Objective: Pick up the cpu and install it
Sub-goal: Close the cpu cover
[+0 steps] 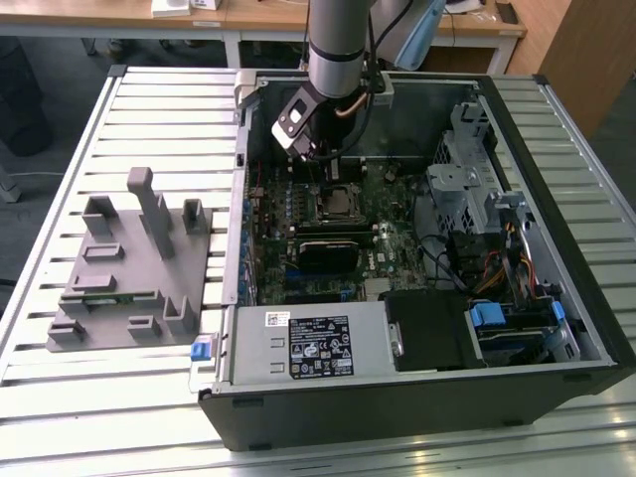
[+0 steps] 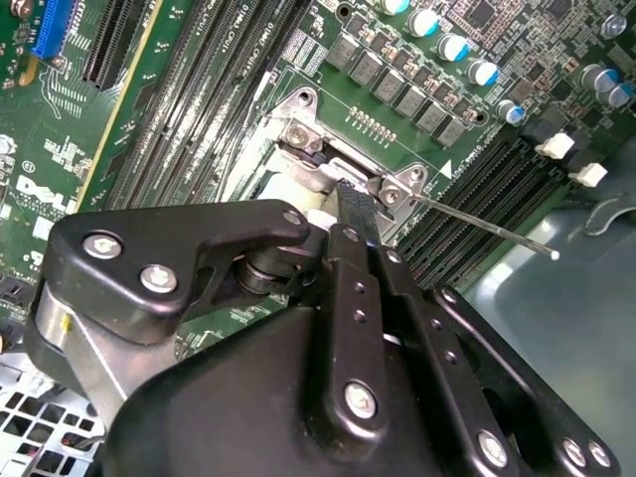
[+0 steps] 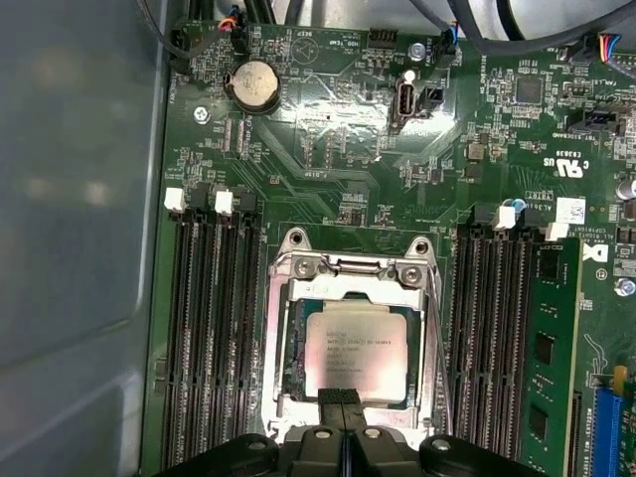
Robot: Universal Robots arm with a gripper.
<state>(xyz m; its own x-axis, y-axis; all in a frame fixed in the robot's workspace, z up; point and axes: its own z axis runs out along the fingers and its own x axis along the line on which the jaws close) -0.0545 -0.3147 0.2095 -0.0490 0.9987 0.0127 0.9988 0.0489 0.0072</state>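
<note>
First wrist view: shows the cpu [image 3: 356,348] lying flat and square inside the metal socket frame [image 3: 280,348] on the motherboard [image 3: 328,129], silver top up, with rows of memory slots [image 3: 209,328] to both sides. Puts the pincer [image 3: 341,407] right at one edge of the chip, fingertips pressed together with only a thin seam between them, gripping nothing as far as can be seen.

Second wrist view: catches a thin socket lever [image 2: 487,231] sticking out free beside the frame, not hooked down.

Exterior view: places the arm inside the open computer case [image 1: 397,422] on the slatted table [image 1: 60,179], well apart from the grey fixture [image 1: 119,288] toward the exterior view's left.

Judging from all this: pick-up and placing done, chip seated in its socket; locking down seemingly not yet done.
</note>
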